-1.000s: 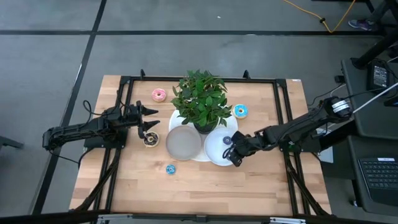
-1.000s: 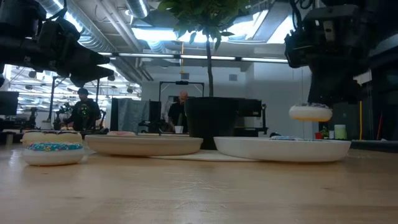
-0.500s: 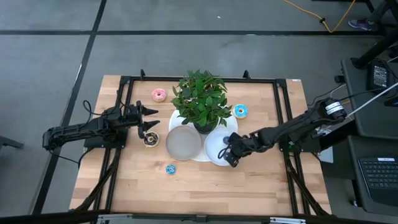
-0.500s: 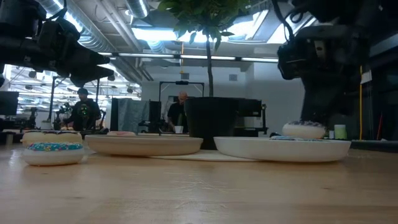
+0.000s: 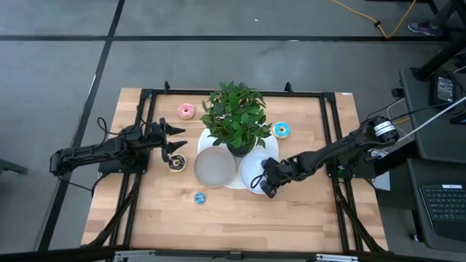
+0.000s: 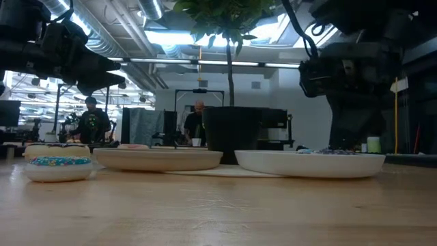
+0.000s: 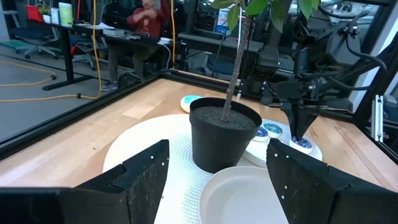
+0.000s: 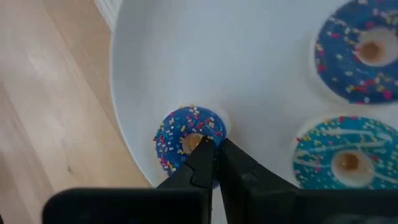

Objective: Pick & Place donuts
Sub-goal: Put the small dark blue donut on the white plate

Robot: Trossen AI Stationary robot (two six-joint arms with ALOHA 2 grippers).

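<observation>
Evenly and brightly lit from overhead in the high view, with only soft, short shadows around the potted plant [image 5: 234, 116] on the wooden table [image 5: 306, 211]. Strongly backlit in the low view: ceiling lights [image 6: 171, 37] glaring above the plant pot [image 6: 230, 133], both arms reduced to dark silhouettes, nearest tabletop soft and out of focus. Sharp around the pot in the left wrist view, blurred at the near fingers [image 7: 140, 180]. Bright, slightly washed out on the white plate [image 8: 249, 68] in the right wrist view.
</observation>
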